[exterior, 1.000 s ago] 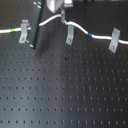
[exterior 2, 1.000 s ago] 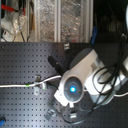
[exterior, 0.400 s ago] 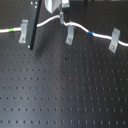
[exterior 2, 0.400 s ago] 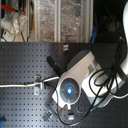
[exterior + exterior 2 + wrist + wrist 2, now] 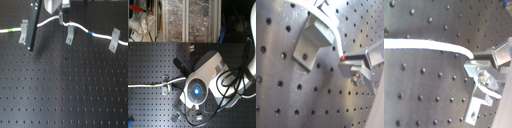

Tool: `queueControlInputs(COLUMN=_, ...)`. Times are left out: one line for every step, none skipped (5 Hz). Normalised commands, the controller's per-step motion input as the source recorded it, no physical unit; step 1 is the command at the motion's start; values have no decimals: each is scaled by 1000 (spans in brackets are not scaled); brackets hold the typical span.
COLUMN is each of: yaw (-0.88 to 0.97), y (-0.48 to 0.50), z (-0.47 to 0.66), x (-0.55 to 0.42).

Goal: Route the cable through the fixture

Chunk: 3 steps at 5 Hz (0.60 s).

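1. Step in hand, by my read: mid-routing. The cable runs across the far part of the perforated board in the first exterior view, from the green band at the first exterior view's left, past the left clip, up to the gripper, then down past the middle clip and the blue band to the right clip.
2. Cable looks seated at the left and right clips; at the middle clip it passes the top, can't tell if it's in the slot.
3. Next move prob calls for lowering the held stretch into the middle clip, w/ cable kept taut and lined up w/ the slot.
4. Jaws: nearly closed, pinching the cable. In the second wrist view the white cord ends right at the fingertip, so it's held there.
5. Second exterior view: arm body blocks the grip; only the cable's green-band end and a stretch at the right edge show.
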Motion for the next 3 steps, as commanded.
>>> queueControlInputs(yaw=0, y=-174, z=-63, x=-151)
queueControlInputs(yaw=0, y=-3, z=-41, x=3)
queueControlInputs(yaw=-169, y=-426, z=-147, x=87)
